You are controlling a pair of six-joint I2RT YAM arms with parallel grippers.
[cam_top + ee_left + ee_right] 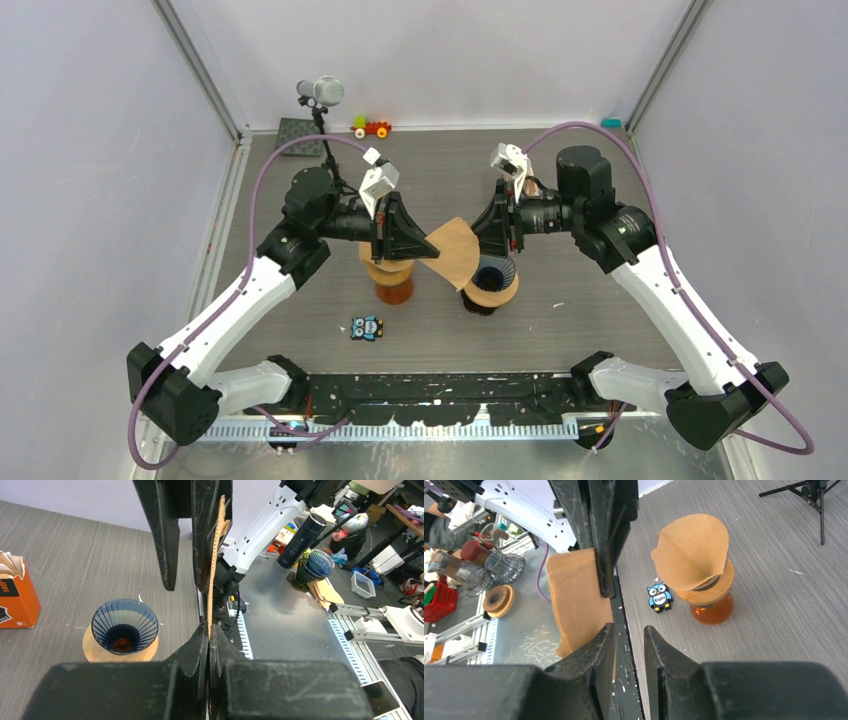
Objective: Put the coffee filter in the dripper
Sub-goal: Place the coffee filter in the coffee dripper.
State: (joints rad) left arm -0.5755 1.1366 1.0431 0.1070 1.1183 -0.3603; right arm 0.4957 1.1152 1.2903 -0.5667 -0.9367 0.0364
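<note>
My left gripper (430, 247) (208, 627) is shut on a brown paper coffee filter (455, 252) (214, 570), which shows edge-on in the left wrist view. The filter hangs in the air above and to the left of the dripper (492, 274) (125, 626), a dark blue ribbed cone on a round wooden base. My right gripper (488, 238) (629, 627) is open, right beside the filter (574, 592). The sheet lies against the outer side of its left finger (596, 650), and nothing shows in the gap between the jaws.
A second wooden-collared amber glass stand (392, 283) (709, 597) holds spare filters (691, 552). An owl toy (367, 327) (659, 597) lies near the front. A microphone stand (320, 95) and a toy car (371, 127) are at the back. An orange box (15, 600) shows behind the dripper.
</note>
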